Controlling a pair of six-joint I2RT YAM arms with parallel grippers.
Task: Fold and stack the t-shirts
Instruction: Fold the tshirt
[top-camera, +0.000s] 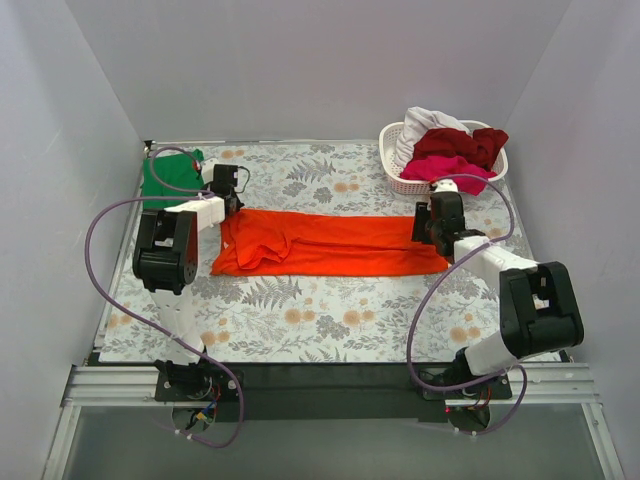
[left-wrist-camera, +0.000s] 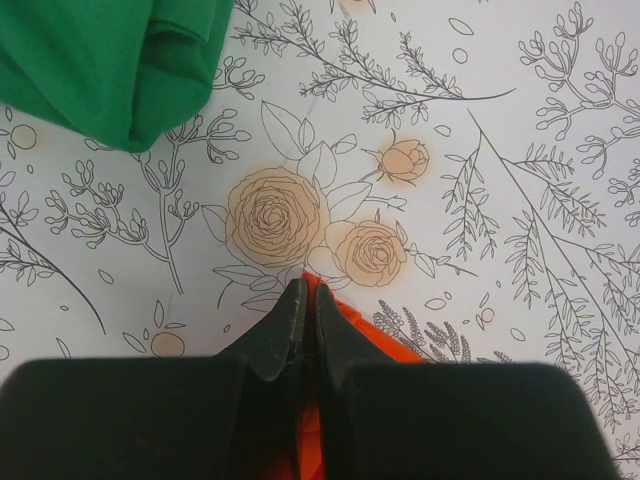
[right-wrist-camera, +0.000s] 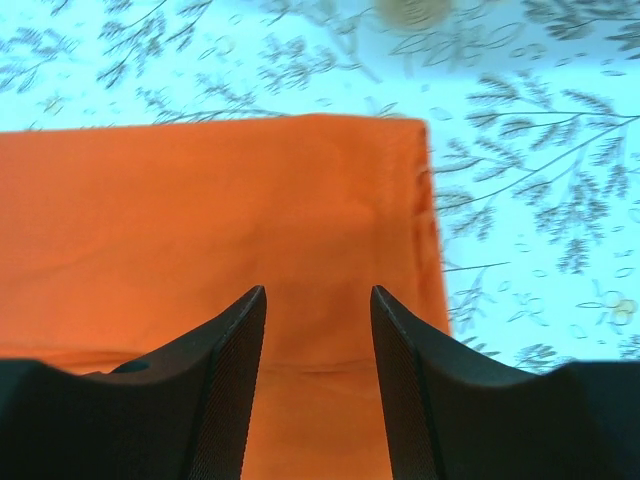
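Observation:
The orange-red t-shirt (top-camera: 330, 243) lies as a long folded strip across the middle of the table. My left gripper (top-camera: 232, 203) is shut on its far left corner (left-wrist-camera: 345, 320), with cloth pinched between the jaws. My right gripper (top-camera: 432, 228) is open just above the shirt's right end (right-wrist-camera: 250, 220), jaws apart with nothing between them. A folded green t-shirt (top-camera: 170, 180) lies at the far left, also in the left wrist view (left-wrist-camera: 110, 60). Dark red (top-camera: 462, 143), magenta pink (top-camera: 452, 170) and white (top-camera: 428, 125) shirts are heaped in the basket.
The white lattice basket (top-camera: 400, 180) stands at the far right corner. The table has a floral cover (top-camera: 330, 310). Grey walls close in on three sides. Purple cables loop from both arms.

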